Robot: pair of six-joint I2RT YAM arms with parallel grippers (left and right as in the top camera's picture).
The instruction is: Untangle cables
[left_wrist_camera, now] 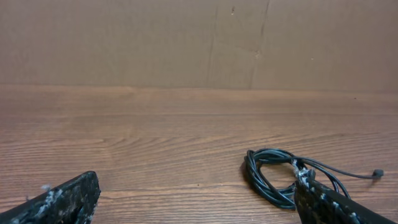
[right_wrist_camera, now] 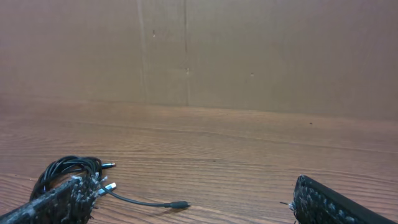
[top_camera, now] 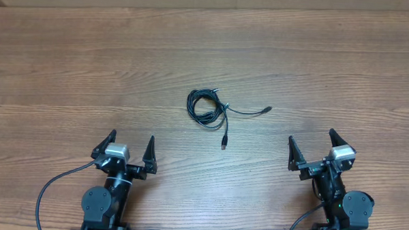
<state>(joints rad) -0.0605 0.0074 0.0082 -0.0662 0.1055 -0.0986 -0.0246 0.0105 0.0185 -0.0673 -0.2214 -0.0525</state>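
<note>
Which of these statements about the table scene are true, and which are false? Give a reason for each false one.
1. The cables lie in a coiled bundle on the table. True.
2. The left tool is shut on the cables. False: it is open and apart from them.
3. The right tool is open and holds nothing. True.
4. Every cable end is tucked inside the coil. False: two plug ends trail out of it.
</note>
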